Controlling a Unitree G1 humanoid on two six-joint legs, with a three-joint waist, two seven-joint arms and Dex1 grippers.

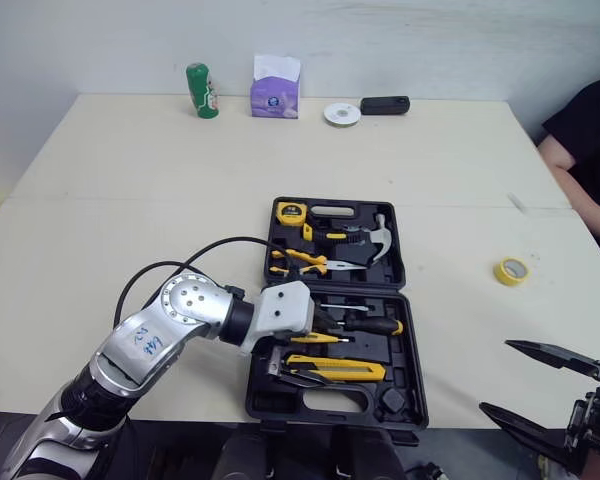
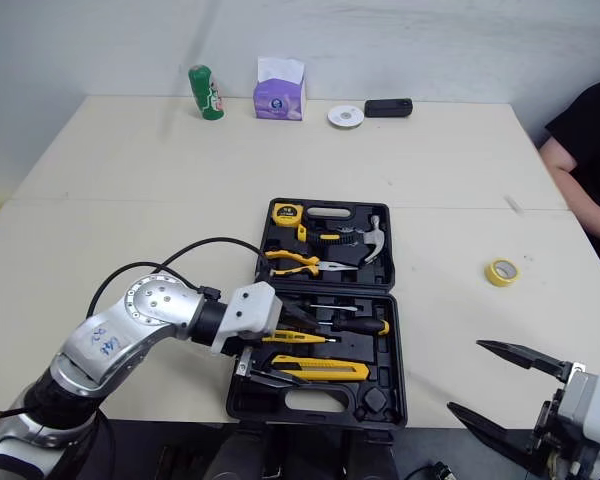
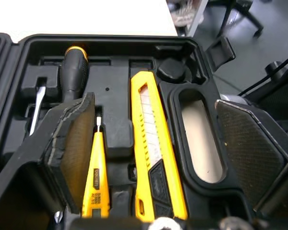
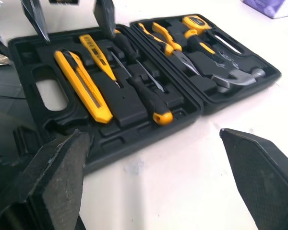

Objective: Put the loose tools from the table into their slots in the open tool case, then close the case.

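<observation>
The black tool case (image 1: 280, 405) lies open in the middle of the table, near the front edge. Its far half holds a tape measure (image 1: 291, 210), pliers (image 1: 300, 260) and a hammer (image 1: 380, 240). In the near half lie a black screwdriver (image 1: 375, 326), a yellow tester pen (image 3: 97, 177) and a yellow utility knife (image 3: 151, 143). My left gripper (image 1: 325, 325) hovers open over that near half, with the pen and the knife between its fingers. A yellow tape roll (image 1: 511, 270) lies loose on the table to the right of the case. Past the front right corner, my right gripper (image 1: 515, 380) hangs open and holds nothing.
Along the table's far edge stand a green bottle (image 1: 202, 90), a purple tissue box (image 1: 275, 95), a white disc (image 1: 342, 114) and a black device (image 1: 384, 104). A person's arm (image 1: 580, 170) rests at the right edge. Bare tabletop lies left of the case.
</observation>
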